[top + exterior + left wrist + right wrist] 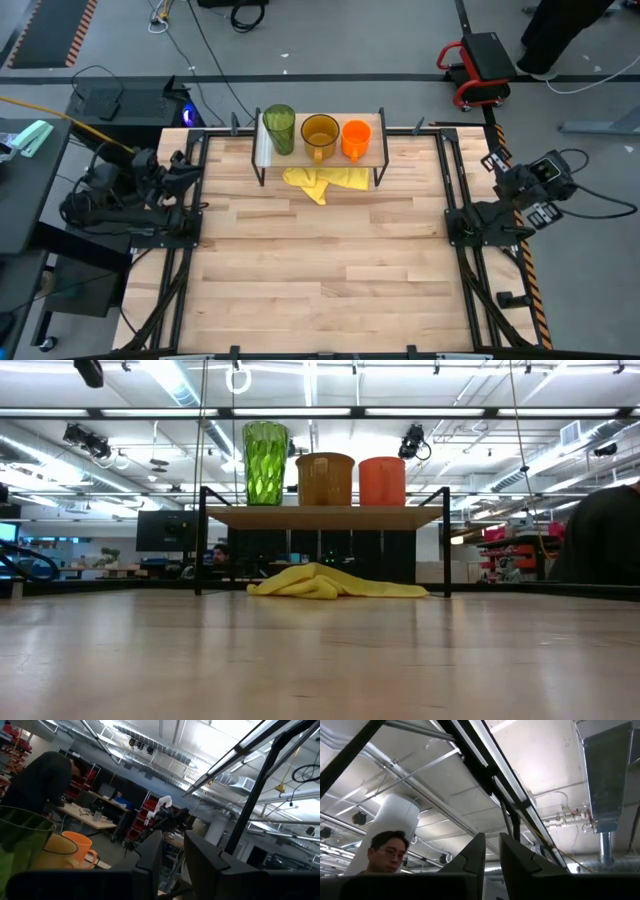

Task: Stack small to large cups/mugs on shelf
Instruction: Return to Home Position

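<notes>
Faceted green tumbler (265,463), amber mug (325,479) and orange mug (382,481) top the plank shelf (325,517). The low view hides their handles. Left gripper (172,852) and right gripper (492,847) are closed to a sliver.

This is a robotics lab in an industrial workshop hall. Above and beyond the wooden table (320,290) are long ceiling strip lights (300,411), bare ducting (395,817), a cluttered workbench (86,817) and red storage racks (142,817). Behind the table, cables (240,15) trail over grey floor near a red trolley (478,68).
</notes>
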Robot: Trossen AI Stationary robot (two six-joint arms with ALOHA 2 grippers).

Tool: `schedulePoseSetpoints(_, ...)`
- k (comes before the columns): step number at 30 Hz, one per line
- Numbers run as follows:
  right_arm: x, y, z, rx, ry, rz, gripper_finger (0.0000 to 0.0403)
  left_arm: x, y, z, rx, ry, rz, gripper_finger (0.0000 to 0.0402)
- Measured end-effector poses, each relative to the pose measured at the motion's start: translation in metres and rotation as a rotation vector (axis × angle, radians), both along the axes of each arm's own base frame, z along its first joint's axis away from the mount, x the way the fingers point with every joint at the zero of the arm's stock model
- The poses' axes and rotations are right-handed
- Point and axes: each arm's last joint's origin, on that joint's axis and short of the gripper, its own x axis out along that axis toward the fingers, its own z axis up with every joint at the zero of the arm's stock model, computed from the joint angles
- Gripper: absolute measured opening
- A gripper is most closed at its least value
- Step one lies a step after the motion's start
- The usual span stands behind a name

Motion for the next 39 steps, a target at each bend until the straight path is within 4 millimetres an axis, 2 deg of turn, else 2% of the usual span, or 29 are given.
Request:
schedulePoseSetpoints(4, -0.007, -0.003, 0.000, 0.007, -0.040, -0.022, 0.0062, -0.005, 0.000, -0.010, 0.002, -0.028, 0.002, 0.0089)
schedulePoseSetpoints(9, -0.015, -0.005, -0.001, 0.010, -0.054, -0.028, 0.0062, -0.002, 0.000, -0.013, 0.002, -0.024, 0.001, 0.0081)
schedulePoseSetpoints(12, -0.012, -0.005, -0.005, 0.029, -0.007, -0.043, 0.0062, 0.003, 0.000, -0.021, -0.009, -0.005, -0.003, 0.0081)
schedulePoseSetpoints(15, 0.000, -0.003, -0.016, 0.070, 0.062, -0.054, 0.0062, 0.008, -0.001, -0.028, -0.025, -0.009, -0.016, 0.0084)
schedulePoseSetpoints(23, 0.027, 0.004, -0.063, 0.118, 0.190, -0.041, 0.0062, 0.027, -0.002, -0.056, -0.046, -0.022, -0.031, 0.0090)
schedulePoseSetpoints(28, 0.037, 0.006, -0.080, 0.150, 0.284, -0.033, 0.0062, 0.032, -0.003, -0.067, -0.043, 0.001, -0.040, 0.0083)
schedulePoseSetpoints(35, 0.049, 0.008, -0.109, 0.200, 0.404, -0.050, 0.0062, 0.043, -0.005, -0.092, -0.051, 0.079, -0.078, 0.0089)
schedulePoseSetpoints(39, 0.053, 0.009, -0.116, 0.181, 0.447, -0.070, 0.0062, 0.046, -0.005, -0.101, -0.035, 0.108, -0.079, 0.0091)
